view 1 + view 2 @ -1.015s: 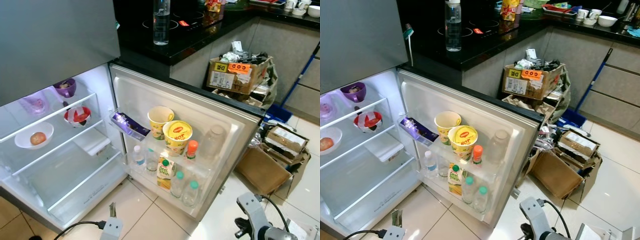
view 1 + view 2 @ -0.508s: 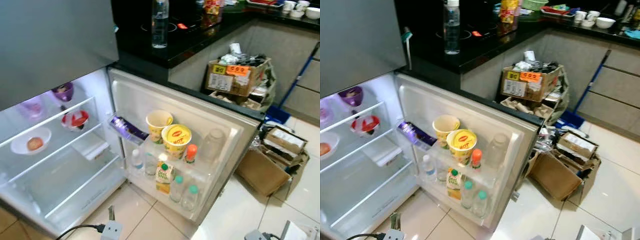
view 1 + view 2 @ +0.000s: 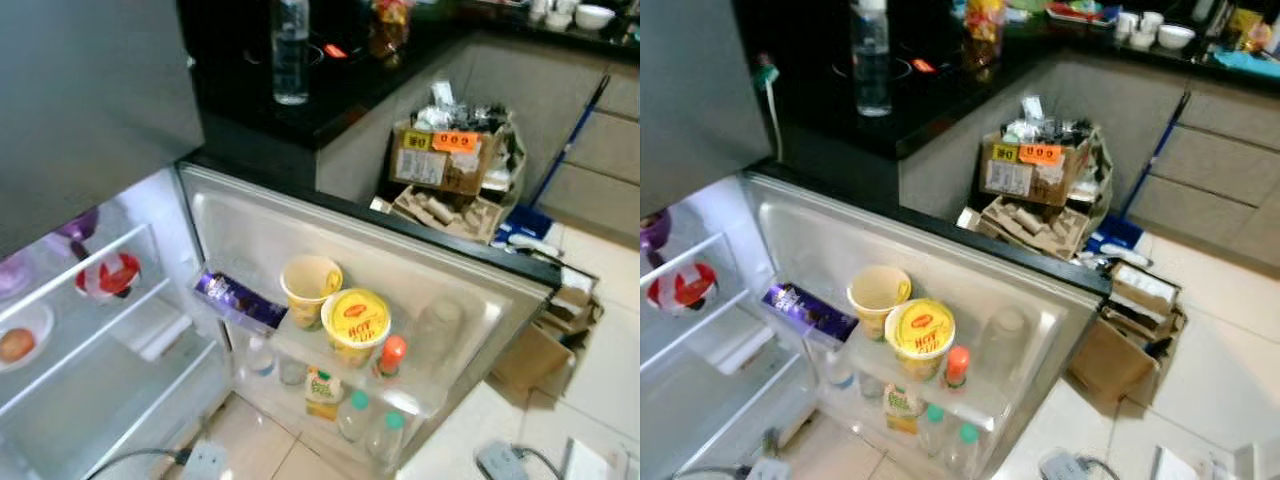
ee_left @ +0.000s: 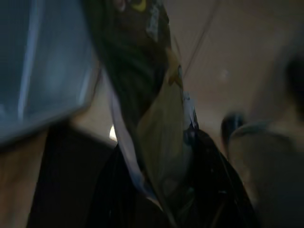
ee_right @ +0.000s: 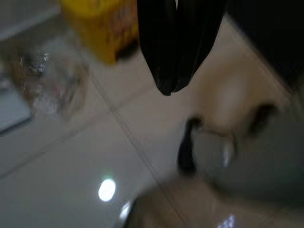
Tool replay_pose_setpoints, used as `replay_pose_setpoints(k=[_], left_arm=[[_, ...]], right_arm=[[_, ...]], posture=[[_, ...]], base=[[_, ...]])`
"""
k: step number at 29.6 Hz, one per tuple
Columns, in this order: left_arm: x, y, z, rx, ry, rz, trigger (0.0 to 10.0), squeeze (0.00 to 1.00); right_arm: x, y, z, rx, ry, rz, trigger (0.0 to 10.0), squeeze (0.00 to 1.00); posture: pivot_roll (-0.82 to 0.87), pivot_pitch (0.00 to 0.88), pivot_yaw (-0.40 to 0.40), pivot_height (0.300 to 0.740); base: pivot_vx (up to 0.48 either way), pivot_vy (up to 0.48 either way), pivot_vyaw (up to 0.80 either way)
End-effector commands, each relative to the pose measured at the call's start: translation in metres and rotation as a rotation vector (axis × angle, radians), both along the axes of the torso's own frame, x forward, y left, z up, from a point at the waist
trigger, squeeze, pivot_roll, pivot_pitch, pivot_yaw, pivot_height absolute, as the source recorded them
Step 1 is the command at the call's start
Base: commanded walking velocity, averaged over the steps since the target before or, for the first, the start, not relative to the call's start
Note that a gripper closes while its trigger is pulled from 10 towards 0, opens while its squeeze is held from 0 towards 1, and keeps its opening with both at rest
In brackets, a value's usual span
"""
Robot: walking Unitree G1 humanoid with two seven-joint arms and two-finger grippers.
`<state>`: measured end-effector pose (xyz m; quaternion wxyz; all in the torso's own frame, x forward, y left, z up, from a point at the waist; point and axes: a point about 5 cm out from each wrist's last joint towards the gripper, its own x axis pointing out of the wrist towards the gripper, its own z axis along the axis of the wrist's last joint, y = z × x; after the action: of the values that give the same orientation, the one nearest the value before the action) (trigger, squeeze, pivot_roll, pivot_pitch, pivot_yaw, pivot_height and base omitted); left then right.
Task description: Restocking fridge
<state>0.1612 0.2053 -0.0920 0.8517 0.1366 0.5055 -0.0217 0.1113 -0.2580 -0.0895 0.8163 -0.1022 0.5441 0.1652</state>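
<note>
While the fridge door (image 3: 480, 290) stands wide open, the robot appears to be in the approach step of restocking, with nothing yet going onto a shelf. From the left, the head views show glass shelves (image 3: 70, 300) holding a white bowl (image 3: 20, 335) and a red bowl (image 3: 107, 275); then the door racks with a purple packet (image 3: 235, 297), two noodle cups (image 3: 355, 322), a juice carton (image 3: 322, 385) and small bottles (image 3: 385, 435); then cardboard boxes (image 3: 450, 160) on the floor. A water bottle (image 3: 291, 50) waits on the black tabletop (image 3: 330, 95). The left wrist view adds the left pincer (image 4: 161, 190), seemingly clamped on a crinkly snack bag (image 4: 161, 123), though blur leaves that uncertain. The right wrist view shows the right pincer (image 5: 178, 78), fingers together and empty, above floor tiles (image 5: 71, 171). Next, the bag likely needs lifting toward a free shelf.
</note>
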Motion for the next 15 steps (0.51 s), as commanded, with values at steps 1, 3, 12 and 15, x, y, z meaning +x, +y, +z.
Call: replay_pose_setpoints(k=[1,3,12,15], left_arm=[[-0.0144,0.009,-0.0041,0.023,0.036,0.028,10.0,0.0],[-0.0153,0.008,-0.0047,0.018,0.04,0.022,10.0,0.0],[-0.0157,0.0053,-0.0053,0.0,0.046,0.008,10.0,0.0],[-0.0154,0.0047,-0.0052,-0.004,0.045,0.007,10.0,0.0]], right_arm=[[0.0182,0.0085,0.0039,0.031,-0.061,0.011,10.0,0.0],[0.018,0.009,0.0039,0.037,-0.062,0.013,10.0,0.0],[0.0172,0.0092,0.0041,0.049,-0.063,0.012,10.0,0.0],[0.0173,0.0089,0.0043,0.051,-0.063,0.011,10.0,0.0]], posture=[[-0.1,0.0,-0.015,0.74],[-0.1,0.0,-0.015,0.74],[-0.1,0.0,-0.016,0.74],[-0.1,0.0,-0.016,0.74]], base=[[0.0,0.0,0.0],[0.0,0.0,0.0],[0.0,0.0,0.0],[0.0,-0.4,0.0]])
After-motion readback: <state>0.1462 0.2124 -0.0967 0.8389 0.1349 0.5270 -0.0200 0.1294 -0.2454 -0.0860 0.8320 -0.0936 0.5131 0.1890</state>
